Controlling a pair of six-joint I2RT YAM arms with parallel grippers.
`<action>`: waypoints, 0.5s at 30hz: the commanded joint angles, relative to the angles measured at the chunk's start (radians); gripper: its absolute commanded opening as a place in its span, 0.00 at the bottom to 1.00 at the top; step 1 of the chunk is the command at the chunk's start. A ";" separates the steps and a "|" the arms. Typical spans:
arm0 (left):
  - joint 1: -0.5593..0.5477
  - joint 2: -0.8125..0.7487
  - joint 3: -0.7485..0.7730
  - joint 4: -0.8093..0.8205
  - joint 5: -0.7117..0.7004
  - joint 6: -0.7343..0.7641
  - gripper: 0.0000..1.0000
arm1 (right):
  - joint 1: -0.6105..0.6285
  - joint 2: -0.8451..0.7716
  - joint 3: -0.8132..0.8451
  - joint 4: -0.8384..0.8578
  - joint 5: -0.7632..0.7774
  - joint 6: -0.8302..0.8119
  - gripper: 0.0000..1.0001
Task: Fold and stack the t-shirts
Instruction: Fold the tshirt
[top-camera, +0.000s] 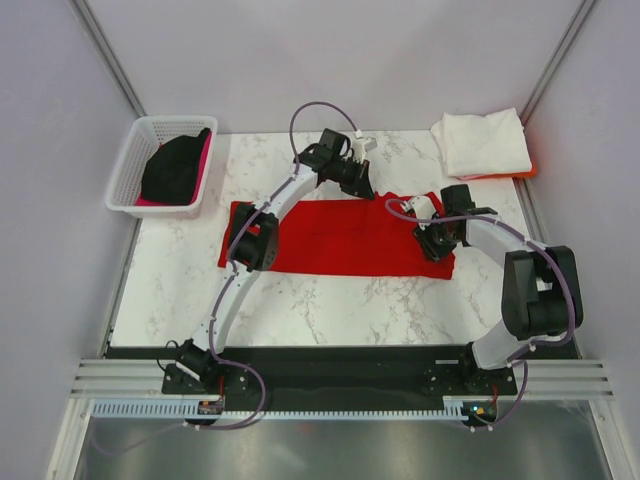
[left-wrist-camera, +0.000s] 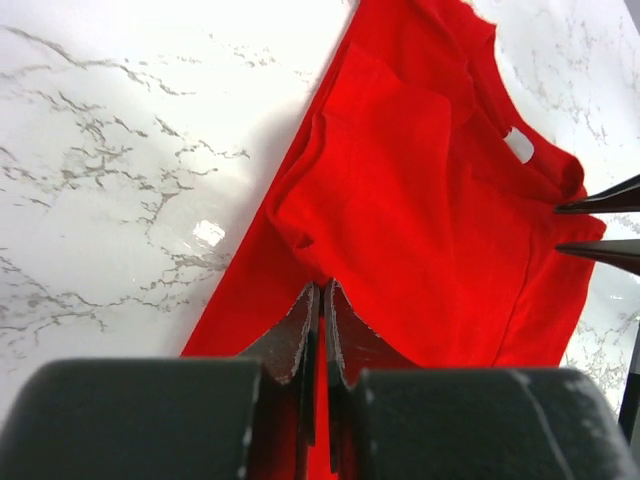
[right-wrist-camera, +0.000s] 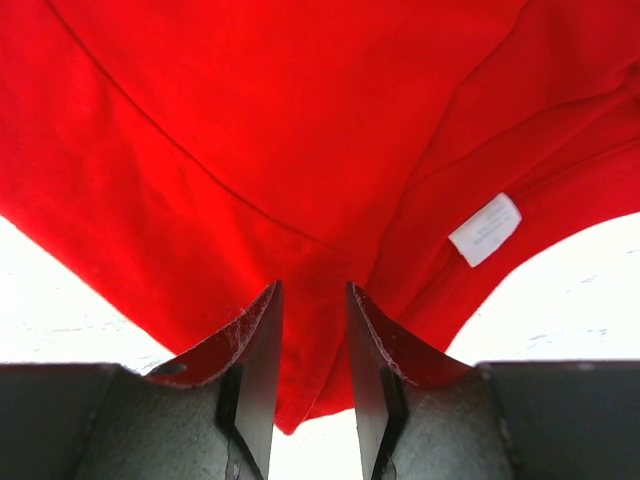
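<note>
Red t-shirt (top-camera: 340, 238) lies mid-worktop (top-camera: 330, 300), apparently mid-fold and not yet stacked.
Left fingers (top-camera: 358, 186) pinch its 12 o'clock edge and right fingers (top-camera: 432, 245) are parted over its 3 o'clock end; a folded white shirt (top-camera: 482, 143) waits at 2 o'clock.

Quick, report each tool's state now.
Left tool: closed, pinching the red shirt.
Right tool: partly open over the red shirt.

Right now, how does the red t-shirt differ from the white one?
The red t-shirt lies spread across the middle of the table; the white t-shirt sits folded in the far right corner. The red t-shirt rests on the table itself; the white t-shirt tops an orange t-shirt. Both are plain cloth.
</note>
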 joint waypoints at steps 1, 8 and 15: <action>0.013 -0.091 -0.014 -0.019 -0.008 0.055 0.07 | 0.005 0.017 -0.017 0.041 0.031 -0.019 0.39; 0.024 -0.100 -0.030 -0.037 -0.025 0.090 0.07 | 0.003 0.043 -0.014 0.067 0.030 -0.013 0.39; 0.042 -0.122 -0.051 -0.060 -0.063 0.108 0.07 | 0.003 0.060 -0.007 0.080 0.043 -0.004 0.39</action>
